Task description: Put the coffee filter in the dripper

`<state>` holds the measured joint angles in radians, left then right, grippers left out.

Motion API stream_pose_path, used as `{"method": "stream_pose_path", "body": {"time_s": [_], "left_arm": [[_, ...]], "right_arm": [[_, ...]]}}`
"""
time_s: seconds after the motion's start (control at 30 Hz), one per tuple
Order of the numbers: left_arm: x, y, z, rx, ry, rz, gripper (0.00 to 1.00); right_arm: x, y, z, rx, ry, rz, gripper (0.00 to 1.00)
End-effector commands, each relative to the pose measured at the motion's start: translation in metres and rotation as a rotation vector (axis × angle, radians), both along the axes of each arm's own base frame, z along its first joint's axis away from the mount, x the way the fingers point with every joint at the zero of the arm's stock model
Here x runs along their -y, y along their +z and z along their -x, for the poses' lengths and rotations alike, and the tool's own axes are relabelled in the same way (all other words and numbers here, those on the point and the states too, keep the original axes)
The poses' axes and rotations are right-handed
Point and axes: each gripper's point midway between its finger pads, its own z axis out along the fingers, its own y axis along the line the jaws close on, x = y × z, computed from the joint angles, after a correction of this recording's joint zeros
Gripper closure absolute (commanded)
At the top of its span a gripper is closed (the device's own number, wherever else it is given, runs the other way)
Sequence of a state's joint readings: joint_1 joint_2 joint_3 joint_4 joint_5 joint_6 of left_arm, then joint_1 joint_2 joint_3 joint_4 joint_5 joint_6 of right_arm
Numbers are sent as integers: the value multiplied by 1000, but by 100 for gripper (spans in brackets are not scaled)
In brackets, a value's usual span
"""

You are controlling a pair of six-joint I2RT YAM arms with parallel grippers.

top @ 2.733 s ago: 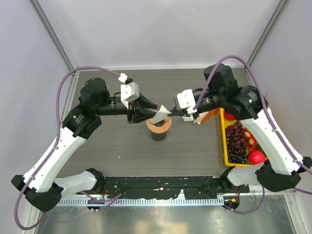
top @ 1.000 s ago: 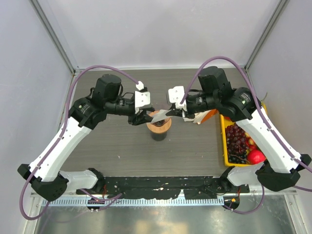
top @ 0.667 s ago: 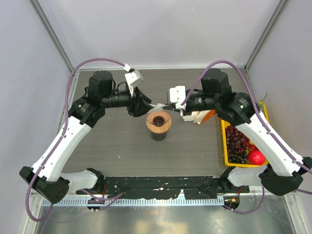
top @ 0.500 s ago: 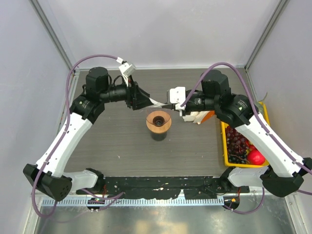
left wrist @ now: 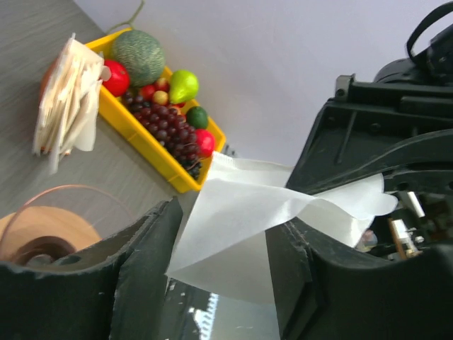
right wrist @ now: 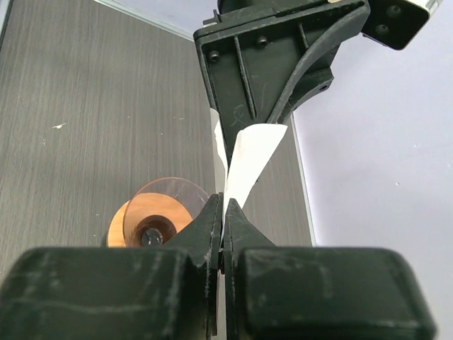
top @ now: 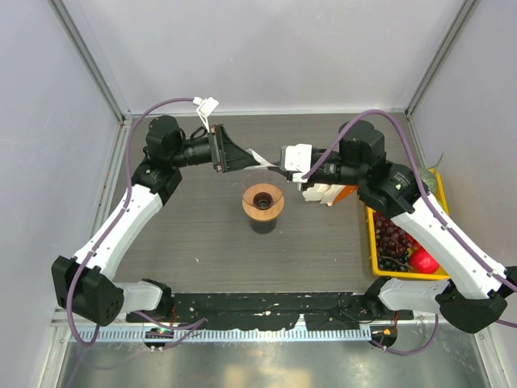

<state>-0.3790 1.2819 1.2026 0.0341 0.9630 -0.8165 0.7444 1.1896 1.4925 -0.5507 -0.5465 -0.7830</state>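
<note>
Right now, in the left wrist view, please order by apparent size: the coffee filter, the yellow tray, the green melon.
1. coffee filter: looks largest, but it is nearest the camera, which exaggerates it.
2. yellow tray.
3. green melon: smallest.

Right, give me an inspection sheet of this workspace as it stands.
Surface: dark wood-grain table.
Job's things: dripper upright mid-table, no paper inside; coffee filter held in the air, not in it.
Clutter: yellow fruit tray at the right edge; bunch of filters beside it.
Grippers: right gripper shut on the coffee filter; left gripper open, fingers either side of it.
Cables: purple cables arch over both arms, clear of the dripper.
Surroundings: pale walls on three sides.
</note>
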Motion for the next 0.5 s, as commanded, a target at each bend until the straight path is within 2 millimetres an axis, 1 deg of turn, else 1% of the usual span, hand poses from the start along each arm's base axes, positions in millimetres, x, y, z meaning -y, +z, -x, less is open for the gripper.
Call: {"method": "stream_pose_path", "body": {"time_s": [0.0, 0.1, 0.17, 0.27, 0.33, 0.43, 0.47], "left_arm": [[1, 30, 14, 42, -57, 92, 48], [1, 27, 16, 35, -63, 89, 58], [0, 24, 18, 27, -64, 82, 63], [-1, 18, 19, 25, -46, 68, 70], [-1, 19, 22, 43, -41, 61, 77], [-2, 20, 22, 56, -16, 49, 93], [-1, 21, 22, 54, -13, 51, 96]], "right_arm": [[-2, 19, -3, 59, -16, -52, 95], [-3, 20, -8, 58, -39, -55, 95], [-2, 27, -11, 65, -56, -64, 95], [-4, 28, -14, 55, -61, -66, 95], [-6, 31, -14, 58, -57, -69, 95], [-10, 30, -15, 46, -47, -69, 95], [-10, 31, -14, 47, -46, -71, 95]]}}
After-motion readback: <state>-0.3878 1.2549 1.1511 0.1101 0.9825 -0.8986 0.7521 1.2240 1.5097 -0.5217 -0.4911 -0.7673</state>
